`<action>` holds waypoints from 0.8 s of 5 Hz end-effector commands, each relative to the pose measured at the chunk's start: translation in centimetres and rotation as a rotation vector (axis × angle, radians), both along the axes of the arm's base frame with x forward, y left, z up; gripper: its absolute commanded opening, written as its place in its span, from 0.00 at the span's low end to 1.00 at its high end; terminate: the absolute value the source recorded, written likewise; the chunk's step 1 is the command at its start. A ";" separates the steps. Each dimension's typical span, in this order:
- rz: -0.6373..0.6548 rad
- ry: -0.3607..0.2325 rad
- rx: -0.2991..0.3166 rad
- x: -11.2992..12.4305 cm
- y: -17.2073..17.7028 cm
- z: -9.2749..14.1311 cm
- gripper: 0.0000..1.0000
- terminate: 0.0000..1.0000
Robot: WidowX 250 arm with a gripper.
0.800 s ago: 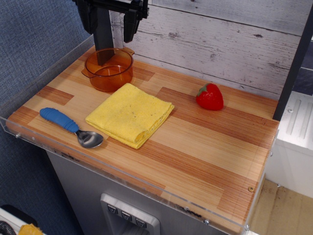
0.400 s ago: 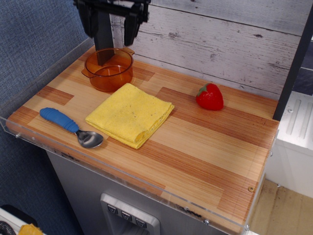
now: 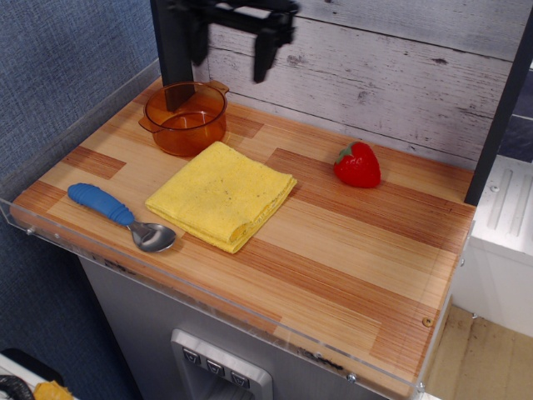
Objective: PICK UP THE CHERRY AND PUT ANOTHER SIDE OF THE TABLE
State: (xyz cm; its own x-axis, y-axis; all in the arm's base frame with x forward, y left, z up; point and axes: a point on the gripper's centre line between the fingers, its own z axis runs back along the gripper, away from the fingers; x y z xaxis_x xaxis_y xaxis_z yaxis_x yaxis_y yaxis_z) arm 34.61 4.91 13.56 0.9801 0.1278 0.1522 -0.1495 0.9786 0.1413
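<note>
Red and shiny, the cherry (image 3: 357, 165) sits near the back edge of the counter (image 3: 350, 275), toward the right corner, while the pincer (image 3: 229, 42) hangs spread and empty, high over the back left, well apart.

We find no readable text, label, brand or number anywhere: the table (image 3: 333, 275), its objects and the three small buttons (image 3: 215, 367) on the grey base below it bear no legible marks.
</note>
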 end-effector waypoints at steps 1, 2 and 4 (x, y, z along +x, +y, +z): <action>-0.144 -0.035 -0.036 2.3 -5.4 -0.8 1.00 0.00; -0.173 -0.047 -0.046 3.1 -6.9 -1.9 1.00 0.00; -0.217 -0.037 -0.035 5.0 -9.1 -4.4 1.00 0.00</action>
State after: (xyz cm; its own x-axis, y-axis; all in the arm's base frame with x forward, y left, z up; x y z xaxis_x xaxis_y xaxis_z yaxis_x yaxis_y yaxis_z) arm 39.38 -3.94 7.11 0.9883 -0.0698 0.1358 0.0559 0.9930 0.1040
